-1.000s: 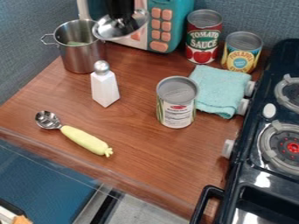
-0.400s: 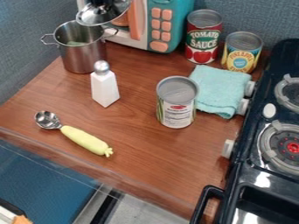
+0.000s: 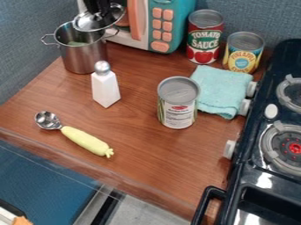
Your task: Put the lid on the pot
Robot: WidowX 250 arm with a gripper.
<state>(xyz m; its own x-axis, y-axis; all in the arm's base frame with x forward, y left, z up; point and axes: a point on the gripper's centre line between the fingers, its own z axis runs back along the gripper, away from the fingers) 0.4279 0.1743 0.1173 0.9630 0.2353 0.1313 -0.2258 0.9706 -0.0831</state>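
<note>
From here I see the black two-finger hand (image 3: pixel 104 15) gripping the round, shiny metal lid (image 3: pixel 87 23), which tilts by the upper right rim of the silver, two-handled metal pot (image 3: pixel 85 56) on the brown wooden desk (image 3: pixel 150 156). Whether lid and rim touch, I can't tell.
</note>
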